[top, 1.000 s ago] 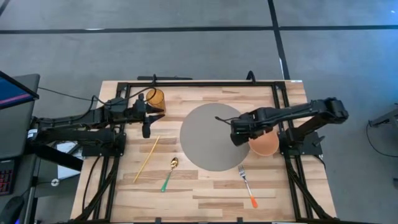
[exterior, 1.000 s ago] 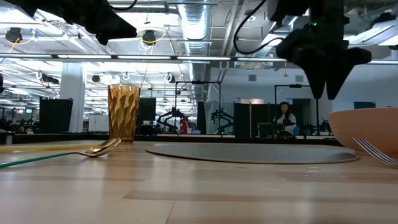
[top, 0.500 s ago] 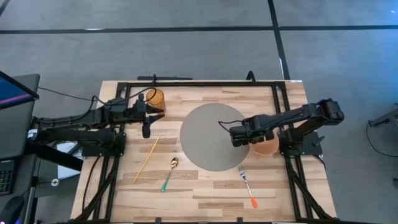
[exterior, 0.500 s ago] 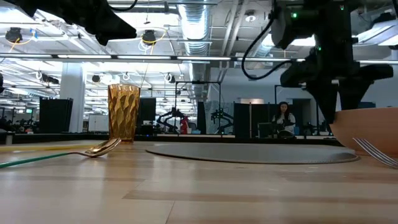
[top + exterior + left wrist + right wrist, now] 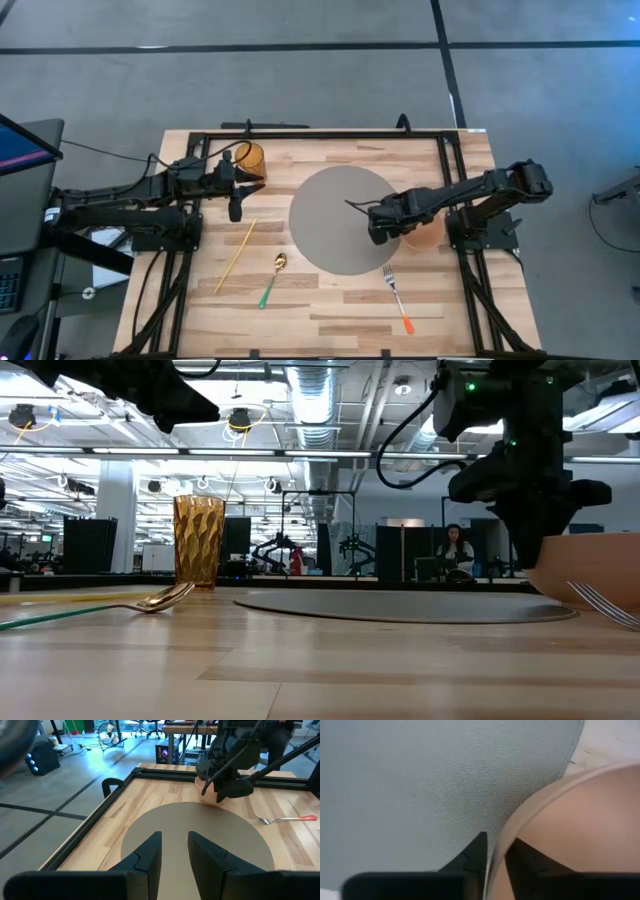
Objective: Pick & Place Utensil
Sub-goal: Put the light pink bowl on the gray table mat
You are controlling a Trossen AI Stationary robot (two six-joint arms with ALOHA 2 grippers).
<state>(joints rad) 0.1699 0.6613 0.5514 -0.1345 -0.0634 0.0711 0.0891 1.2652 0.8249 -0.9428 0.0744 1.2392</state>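
Observation:
A peach bowl [image 5: 426, 233] stands on the table at the right edge of the round grey mat [image 5: 335, 215]. My right gripper [image 5: 384, 230] is down at the bowl's mat-side rim and shut on it. An orange-handled fork [image 5: 398, 298] lies on the wood near the front, and a green-handled spoon [image 5: 272, 280] and a yellow stick [image 5: 236, 256] lie left of the mat. My left gripper [image 5: 236, 208] hovers open beside an amber glass [image 5: 250, 159], holding nothing. My right gripper has the bowl's rim [image 5: 501, 840] on the side toward the mat, with one finger [image 5: 476, 851] outside the wall and the other [image 5: 522, 855] inside the bowl. The fingers come from above, pointing down. The bowl stands upright on the table.
A black frame [image 5: 330, 133] runs around the table top. In the low view the room behind shows a person [image 5: 456, 550] far off. Bare wood [image 5: 330, 300] lies between spoon and fork along the near edge.
My right gripper has moved toward the table's near edge and come down from above the mat's right side onto the bowl's rim, and its fingers have shut there. The bowl has stayed where it was.

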